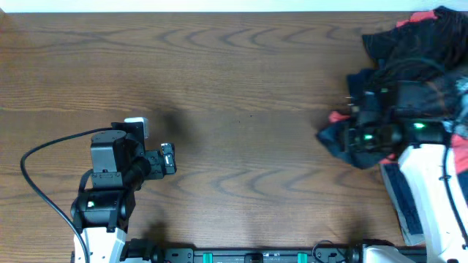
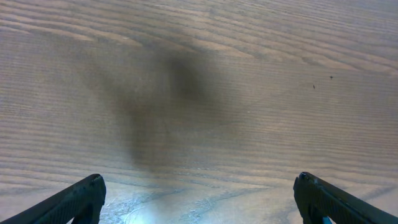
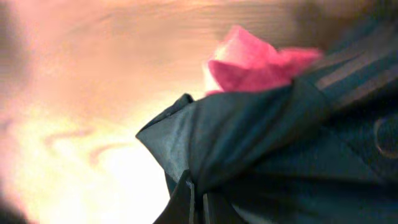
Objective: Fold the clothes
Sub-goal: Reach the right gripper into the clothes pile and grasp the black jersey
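Note:
The clothes lie in a heap (image 1: 409, 51) at the table's far right: a black jersey on top, red fabric (image 1: 338, 116) peeking out and a navy garment (image 1: 333, 139) at the heap's left edge. My right gripper (image 1: 358, 128) is holding that left edge up above the table. In the right wrist view its jaws (image 3: 199, 199) are shut on a fold of the dark navy garment (image 3: 261, 143), with red fabric (image 3: 249, 62) behind it. My left gripper (image 1: 170, 158) hovers over bare wood at the left, far from the clothes. Its fingers (image 2: 199, 199) are wide open and empty.
The wooden table (image 1: 241, 95) stretches between the two arms. A black cable (image 1: 44, 153) loops beside the left arm. A striped blue-white cloth (image 1: 406, 201) lies under the right arm near the front right edge.

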You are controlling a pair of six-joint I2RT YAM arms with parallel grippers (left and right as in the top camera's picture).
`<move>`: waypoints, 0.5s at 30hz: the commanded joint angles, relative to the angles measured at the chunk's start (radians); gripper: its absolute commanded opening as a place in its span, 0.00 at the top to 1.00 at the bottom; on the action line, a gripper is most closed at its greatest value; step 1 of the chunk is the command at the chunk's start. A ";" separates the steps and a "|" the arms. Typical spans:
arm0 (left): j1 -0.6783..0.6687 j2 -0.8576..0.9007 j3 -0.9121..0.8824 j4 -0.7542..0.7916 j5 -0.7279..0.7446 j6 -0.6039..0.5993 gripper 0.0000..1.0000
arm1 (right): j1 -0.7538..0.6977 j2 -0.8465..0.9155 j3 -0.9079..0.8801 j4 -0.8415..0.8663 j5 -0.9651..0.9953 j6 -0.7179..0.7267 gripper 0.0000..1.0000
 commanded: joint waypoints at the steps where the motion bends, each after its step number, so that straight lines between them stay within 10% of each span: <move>1: 0.005 0.000 0.022 -0.003 0.013 -0.005 0.02 | 0.156 -0.003 0.003 0.024 -0.103 -0.041 0.94; 4: 0.005 0.000 0.022 -0.002 0.013 -0.005 0.02 | 0.261 0.003 0.003 0.063 -0.041 -0.041 0.84; 12: 0.005 0.000 0.022 -0.002 0.013 -0.005 0.02 | 0.389 0.063 0.003 0.131 0.024 -0.011 0.96; 15: 0.005 0.000 0.022 -0.003 0.013 -0.006 0.02 | 0.392 0.094 0.002 0.129 0.101 0.031 0.66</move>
